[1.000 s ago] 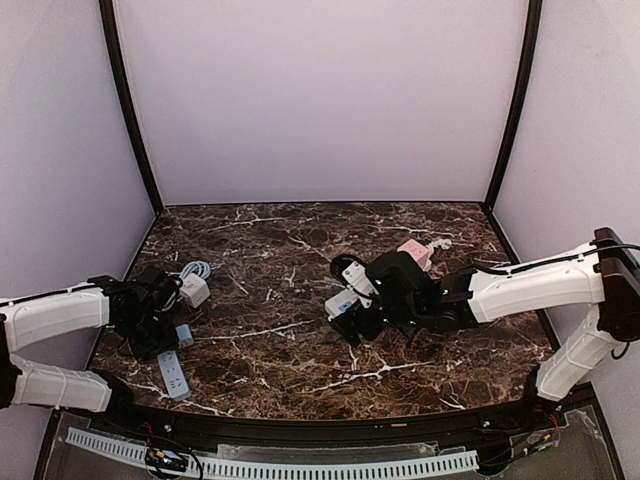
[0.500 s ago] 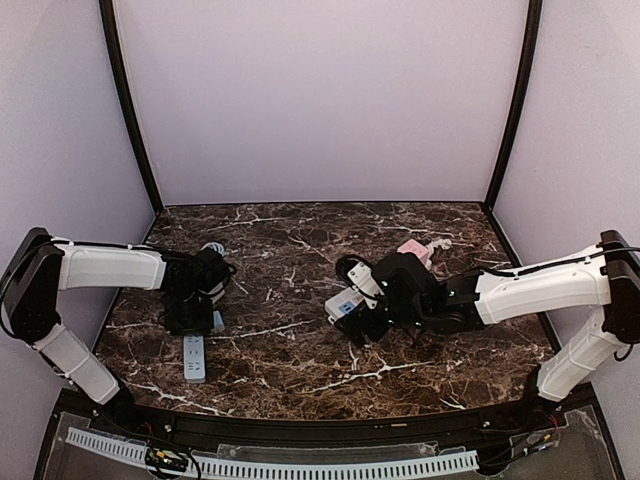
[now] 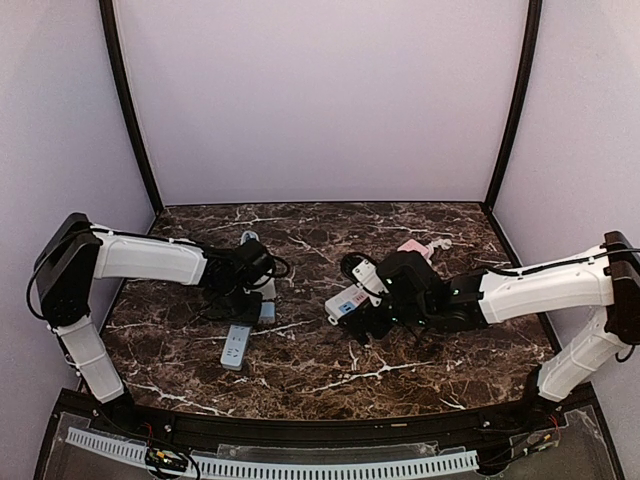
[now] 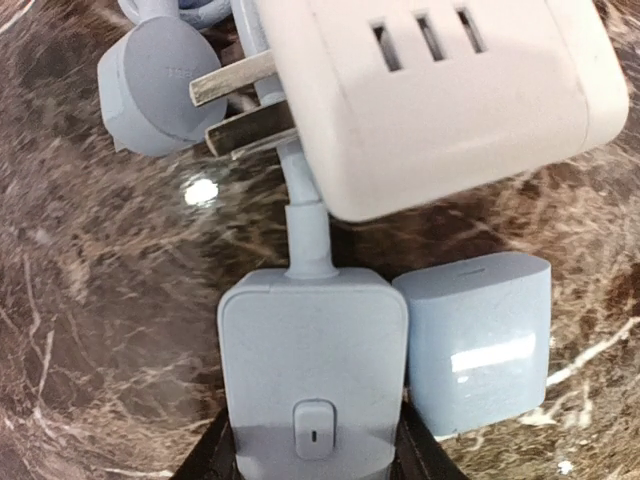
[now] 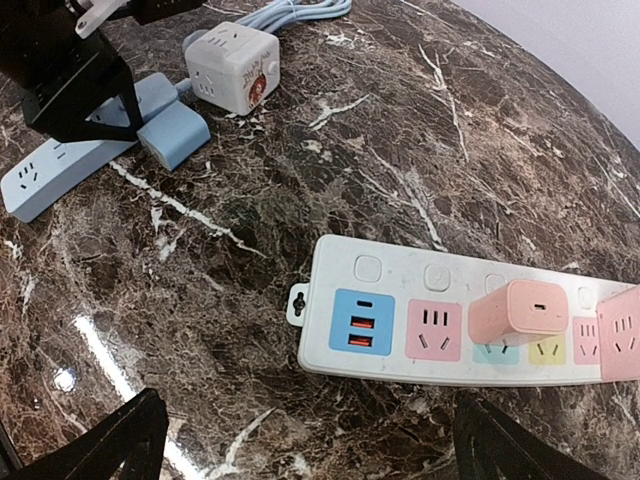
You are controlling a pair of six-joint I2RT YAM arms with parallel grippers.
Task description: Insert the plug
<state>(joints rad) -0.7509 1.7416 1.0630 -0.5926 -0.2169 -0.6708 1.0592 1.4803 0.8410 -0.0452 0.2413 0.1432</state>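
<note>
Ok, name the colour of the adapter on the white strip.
Pink adapter, clearest in right wrist view.

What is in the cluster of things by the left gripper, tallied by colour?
Blue: 3 (power strip, adapter block, plug)
White: 1 (cube socket)
Total: 4
</note>
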